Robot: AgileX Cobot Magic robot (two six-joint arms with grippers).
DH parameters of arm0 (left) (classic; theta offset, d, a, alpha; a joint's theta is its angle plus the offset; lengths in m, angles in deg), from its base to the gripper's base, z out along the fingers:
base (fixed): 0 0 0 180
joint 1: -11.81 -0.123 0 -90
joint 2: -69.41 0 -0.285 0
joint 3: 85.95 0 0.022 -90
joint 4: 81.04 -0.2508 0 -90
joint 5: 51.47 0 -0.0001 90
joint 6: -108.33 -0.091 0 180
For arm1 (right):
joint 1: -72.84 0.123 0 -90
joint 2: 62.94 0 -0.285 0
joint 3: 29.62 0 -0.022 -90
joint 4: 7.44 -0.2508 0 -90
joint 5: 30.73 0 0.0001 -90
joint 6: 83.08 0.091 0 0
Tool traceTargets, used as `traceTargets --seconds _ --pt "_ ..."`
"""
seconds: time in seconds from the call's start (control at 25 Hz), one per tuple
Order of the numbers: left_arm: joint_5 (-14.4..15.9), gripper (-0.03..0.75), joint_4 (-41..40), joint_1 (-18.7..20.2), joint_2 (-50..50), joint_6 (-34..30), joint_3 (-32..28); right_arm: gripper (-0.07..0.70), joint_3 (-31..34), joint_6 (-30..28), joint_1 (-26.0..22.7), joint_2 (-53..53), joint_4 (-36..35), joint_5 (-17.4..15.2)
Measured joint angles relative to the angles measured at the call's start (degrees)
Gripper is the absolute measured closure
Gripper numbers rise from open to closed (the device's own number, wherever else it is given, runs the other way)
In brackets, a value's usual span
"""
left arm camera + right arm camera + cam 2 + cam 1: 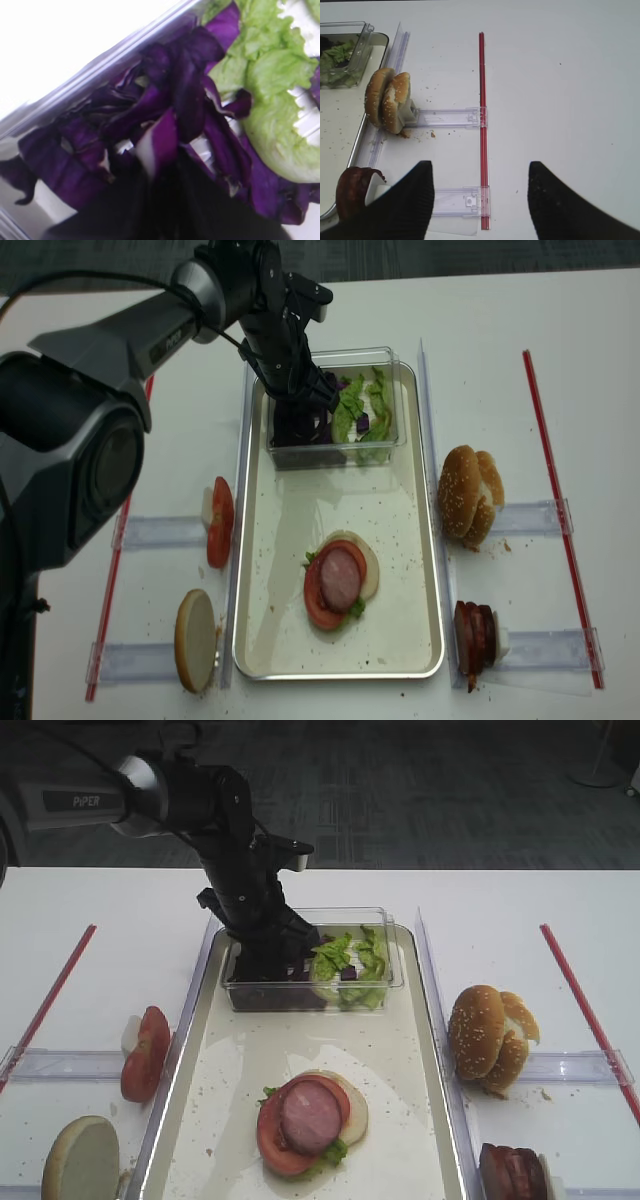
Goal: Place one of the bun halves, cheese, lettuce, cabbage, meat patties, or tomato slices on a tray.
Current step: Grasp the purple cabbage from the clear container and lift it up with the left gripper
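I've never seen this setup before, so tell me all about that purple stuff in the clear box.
The cabbage is a loose clump of deep-purple shredded strips with some pale whitish ribs, looking moist and glossy. It lies in the left part of the clear plastic tub, touching the lettuce beside it. The left tool reaches down into the clump.

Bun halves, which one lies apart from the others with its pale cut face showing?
The tan bun half left of the silvery-rimmed tray, near the front. The sesame-seeded bun halves stand together on edge on the right.

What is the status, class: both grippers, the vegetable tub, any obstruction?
Left gripper down in clear plastic tub, among shredded purple cabbage. Right gripper open, empty, above white table. Nothing obstructing.
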Motion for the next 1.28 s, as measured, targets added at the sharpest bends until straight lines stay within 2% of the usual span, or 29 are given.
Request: traceTargets --seconds 0.12,0.64,0.92,1.12,1.28 --pt "0.0 0.682 0.0 0.0 0.0 0.0 0.0 0.186 0.0 0.0 0.0 0.0 0.0 0.0" --pt "0.3 0.685 0.0 0.0 0.2 0.1 0.3 0.186 0.0 0.0 0.0 0.0 0.0 0.0" --pt "6.0 0.691 0.2 0.0 2.1 0.2 4.8 0.186 0.0 0.0 0.0 0.0 0.0 0.0" --pt "12.0 0.692 0.3 0.0 2.4 0.2 9.8 0.186 0.0 0.0 0.0 0.0 0.0 0.0" --pt "13.3 0.692 0.3 0.0 2.4 0.2 13.8 0.186 0.0 0.0 0.0 0.0 0.0 0.0"
